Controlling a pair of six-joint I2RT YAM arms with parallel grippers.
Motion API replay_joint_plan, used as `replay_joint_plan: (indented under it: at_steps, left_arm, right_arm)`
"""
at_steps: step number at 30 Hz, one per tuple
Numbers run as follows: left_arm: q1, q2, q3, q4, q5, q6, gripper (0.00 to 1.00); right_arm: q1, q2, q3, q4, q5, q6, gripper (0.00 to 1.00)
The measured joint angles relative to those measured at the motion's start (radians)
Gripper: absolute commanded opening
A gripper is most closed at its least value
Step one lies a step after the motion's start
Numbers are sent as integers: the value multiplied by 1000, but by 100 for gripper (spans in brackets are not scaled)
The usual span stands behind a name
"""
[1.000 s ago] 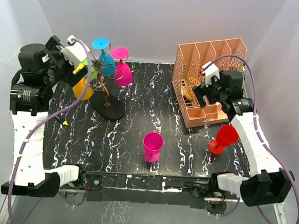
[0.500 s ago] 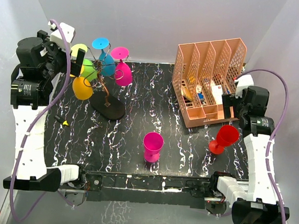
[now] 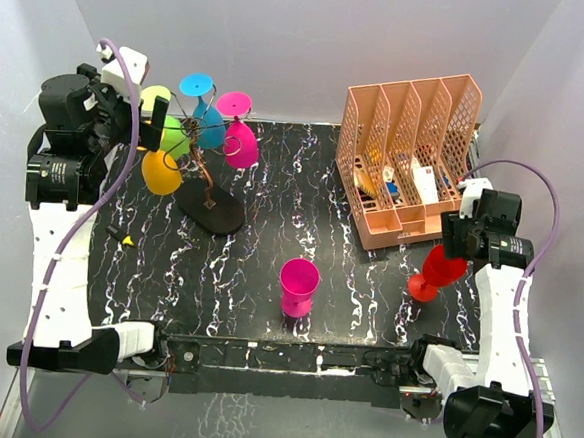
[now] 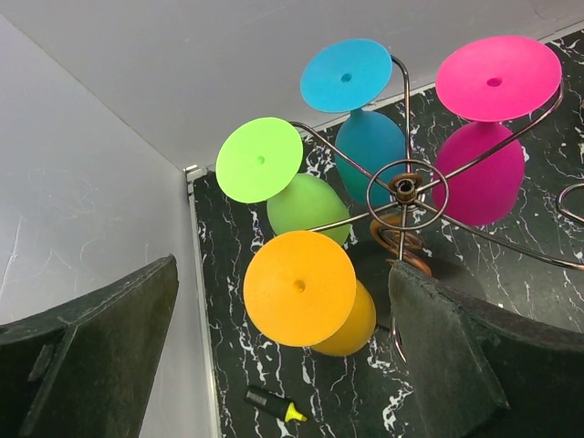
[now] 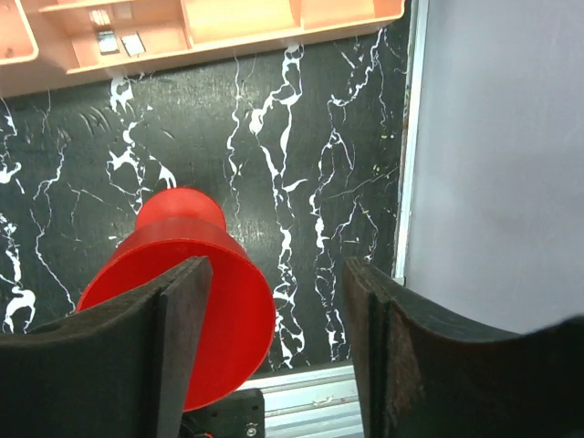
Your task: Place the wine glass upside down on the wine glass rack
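Observation:
The wine glass rack [image 3: 212,211] stands at the back left on a round black base, with curled wire arms [image 4: 404,187]. Orange [image 3: 161,172], green [image 3: 174,139], blue [image 3: 208,123] and pink [image 3: 240,143] glasses hang upside down on it. A pink wine glass [image 3: 298,285] stands upright at the front middle. A red wine glass [image 3: 439,269] stands upright at the right. My left gripper [image 3: 148,134] is open and empty beside the rack, with the orange glass [image 4: 301,287] below its fingers. My right gripper [image 3: 452,234] is open just above the red glass [image 5: 182,274], its left finger [image 5: 173,347] over the rim.
A peach slotted organizer [image 3: 407,157] with small items stands at the back right; its front edge shows in the right wrist view [image 5: 210,27]. A black and yellow highlighter [image 3: 122,237] lies near the left edge. The table's right edge [image 5: 406,182] is close to the red glass.
My right arm swung away from the organizer, to the right and nearer, and is now over the red glass. My left gripper turned a little beside the orange glass on the rack.

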Motion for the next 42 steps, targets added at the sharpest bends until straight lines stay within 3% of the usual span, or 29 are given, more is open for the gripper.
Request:
replay_joint_plan:
  at_steps: [17,23,31,42]
  left_arm:
    - [-1,-6,-8,1,0,-8,97]
    - [-1,-6,-8,1,1,-10,97]
    - [-1,-6,-8,4,-13,-44,97]
    - [-1,-5,-5,3,34,-97,97]
  right_arm:
    - [-7,20,-72,-22,-37,-4,27]
    - [-8,35,-73,-9,-56,-3,8]
    - [-9,106,0,-5,-185,-5,8]
    - [16,238,319,-115,-479,-38,8]
